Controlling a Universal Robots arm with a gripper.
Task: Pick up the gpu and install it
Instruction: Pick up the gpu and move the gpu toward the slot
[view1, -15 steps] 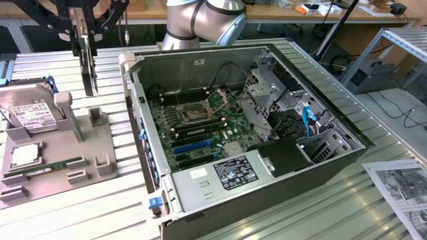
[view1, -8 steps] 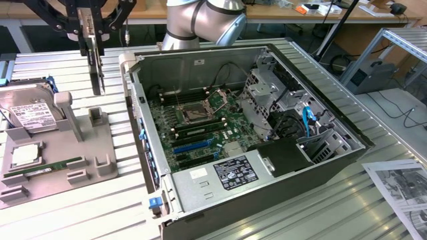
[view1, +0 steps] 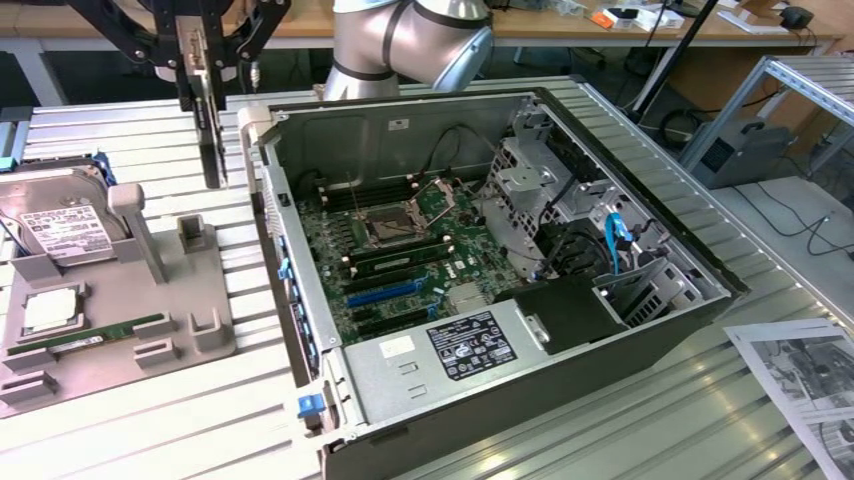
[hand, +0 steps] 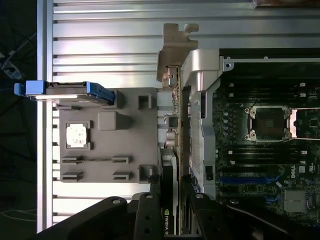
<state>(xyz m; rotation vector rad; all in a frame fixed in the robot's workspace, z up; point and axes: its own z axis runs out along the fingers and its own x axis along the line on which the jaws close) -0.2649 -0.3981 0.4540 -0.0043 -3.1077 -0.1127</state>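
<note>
The gpu (view1: 211, 130) hangs on edge, a dark flat card held up above the slatted table, just off the open computer case's (view1: 694, 310) wall on the exterior view's left. My gripper (view1: 200, 55) is shut on its top edge. In the wrist view the gpu (hand: 169, 170) shows edge-on between my fingers (hand: 145, 220), its silver bracket (hand: 175, 50) at the far end, beside the case wall. The motherboard (view1: 400, 250) lies exposed inside the case, with blue card slots (view1: 387, 293) near its middle.
A grey parts tray (view1: 200, 345) lies at the exterior view's left, carrying a hard drive (view1: 60, 225), a processor (view1: 51, 310) and a green memory stick (view1: 94, 335). The arm's base (view1: 407, 45) stands behind the case. Printed sheets (view1: 801, 375) lie at the right.
</note>
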